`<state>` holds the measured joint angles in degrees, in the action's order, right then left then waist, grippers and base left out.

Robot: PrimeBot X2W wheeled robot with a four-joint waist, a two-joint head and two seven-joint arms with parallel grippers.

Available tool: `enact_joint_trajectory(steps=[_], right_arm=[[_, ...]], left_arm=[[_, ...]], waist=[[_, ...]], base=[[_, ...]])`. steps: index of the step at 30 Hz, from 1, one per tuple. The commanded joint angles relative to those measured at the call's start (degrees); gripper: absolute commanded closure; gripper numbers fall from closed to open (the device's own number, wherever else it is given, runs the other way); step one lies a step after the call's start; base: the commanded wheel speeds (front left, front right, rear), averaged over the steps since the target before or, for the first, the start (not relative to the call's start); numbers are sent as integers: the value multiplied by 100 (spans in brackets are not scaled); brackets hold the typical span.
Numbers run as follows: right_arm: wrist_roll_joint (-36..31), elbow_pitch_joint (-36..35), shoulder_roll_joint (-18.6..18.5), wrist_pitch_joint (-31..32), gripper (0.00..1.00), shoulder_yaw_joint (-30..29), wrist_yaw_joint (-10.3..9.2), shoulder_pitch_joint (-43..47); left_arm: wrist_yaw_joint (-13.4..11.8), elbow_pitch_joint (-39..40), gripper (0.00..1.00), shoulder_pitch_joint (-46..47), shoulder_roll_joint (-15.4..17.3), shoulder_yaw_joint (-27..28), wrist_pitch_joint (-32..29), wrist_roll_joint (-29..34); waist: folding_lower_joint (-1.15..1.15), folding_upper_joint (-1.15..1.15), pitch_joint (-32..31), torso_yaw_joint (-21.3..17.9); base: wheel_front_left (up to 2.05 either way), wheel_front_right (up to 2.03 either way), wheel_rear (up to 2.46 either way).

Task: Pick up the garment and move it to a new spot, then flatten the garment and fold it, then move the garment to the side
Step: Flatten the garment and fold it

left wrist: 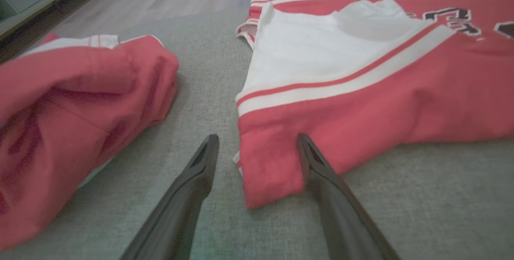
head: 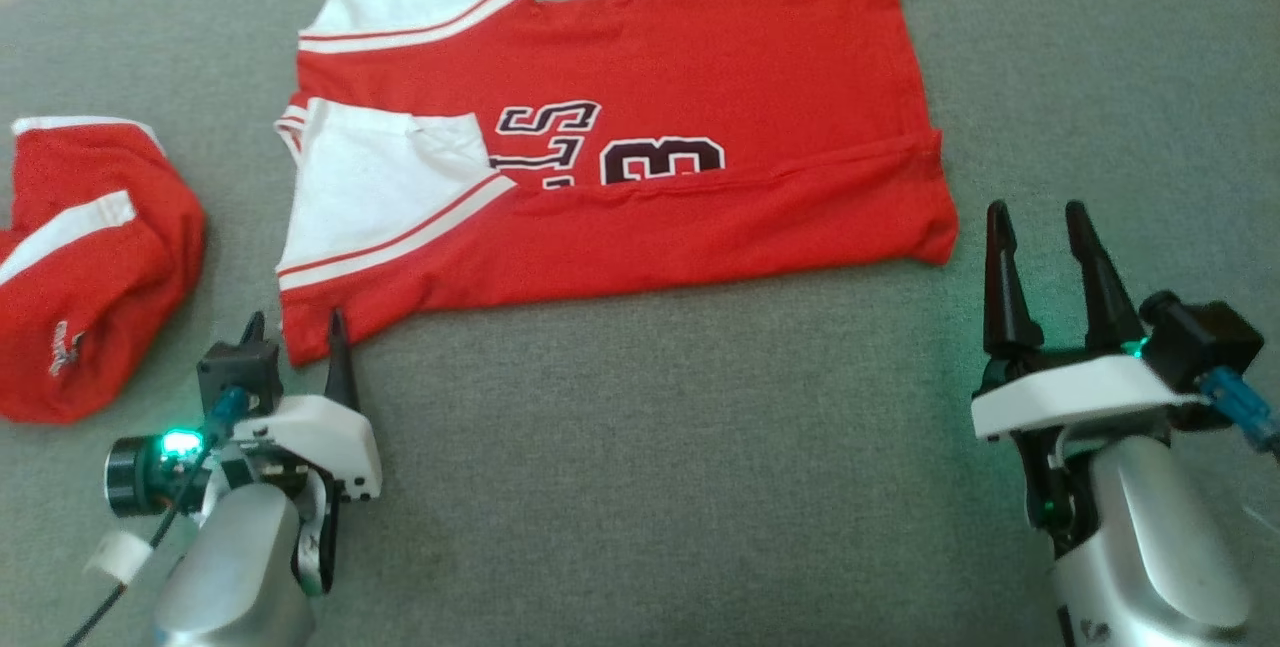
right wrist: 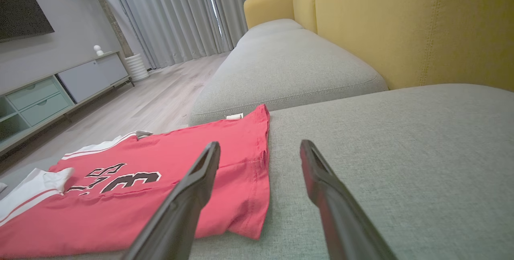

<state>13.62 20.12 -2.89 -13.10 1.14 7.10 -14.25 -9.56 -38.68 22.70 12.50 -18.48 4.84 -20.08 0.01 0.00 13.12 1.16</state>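
The garment, a red jersey with white sleeves and black number print, lies spread on the grey sofa seat, its near long edge folded over. My left gripper stands open at the jersey's near left corner; in the left wrist view that corner of the garment lies between the fingers of the gripper. My right gripper is open just right of the near right corner, empty. In the right wrist view the garment is left of the open gripper.
A second red and white garment lies bunched at the left, close to my left arm, also seen as a red heap. A yellow backrest bounds the seat. Wooden floor and a low cabinet lie beyond.
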Motion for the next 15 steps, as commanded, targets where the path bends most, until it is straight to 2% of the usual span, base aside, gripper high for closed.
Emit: enact_joint_trajectory(steps=[1,8,9,10,15], right_arm=[[35,-243,1,-12,0,126,39,-258],[55,-288,1,-41,0,131,39,-290],[57,-280,1,-45,0,137,39,-293],[60,-270,1,-49,0,143,39,-297],[40,-169,2,-1,0,125,39,-332]], left_arm=[[31,-34,0,299,218,143,-105,69],[347,-498,0,528,248,-70,-478,56],[398,-546,55,546,238,-108,-541,52],[457,-580,100,563,227,-142,-591,41],[535,-562,100,625,195,-187,-503,20]], waist=[[-1,0,101,-70],[-1,0,224,-122],[-1,0,230,-121],[-1,0,233,-116],[-1,0,220,-69]], base=[[0,0,0],[0,0,0],[0,0,0],[0,0,0],[0,0,0]])
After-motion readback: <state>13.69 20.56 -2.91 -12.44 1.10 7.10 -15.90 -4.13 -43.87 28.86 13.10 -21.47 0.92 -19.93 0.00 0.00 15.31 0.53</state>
